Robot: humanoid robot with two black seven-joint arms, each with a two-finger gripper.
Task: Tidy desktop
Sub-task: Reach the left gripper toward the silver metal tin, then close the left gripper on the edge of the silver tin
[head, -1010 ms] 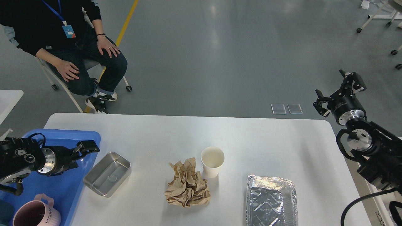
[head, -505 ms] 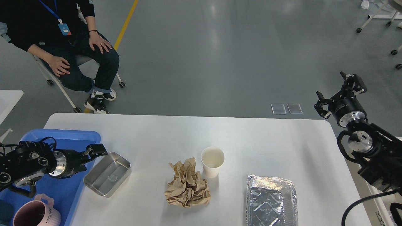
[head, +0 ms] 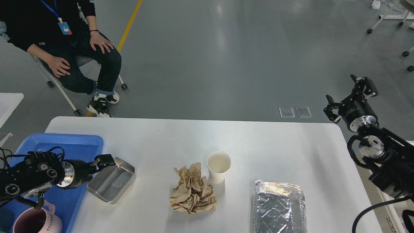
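Note:
The white desktop (head: 275, 145) holds a steel rectangular tray (head: 113, 184), a crumpled brown paper (head: 193, 189), a white paper cup (head: 219, 166) and a foil tray (head: 279, 207). My left gripper (head: 103, 163) is at the steel tray's left rim, its upper finger over the rim. It looks open, and its lower finger is partly hidden. My right gripper (head: 351, 97) is open and empty, held beyond the desktop's far right corner over the floor.
A blue plastic tray (head: 64, 142) sits at the desktop's left edge under my left arm, with a pink mug (head: 37, 223) at its front. A seated person (head: 64, 38) is beyond the far left corner. Another white table's corner (head: 8, 100) shows at the left.
My left gripper moved right from over the blue tray to the steel tray's left rim. The steel tray shifted slightly. The person rolled back a little. My right arm barely moved.

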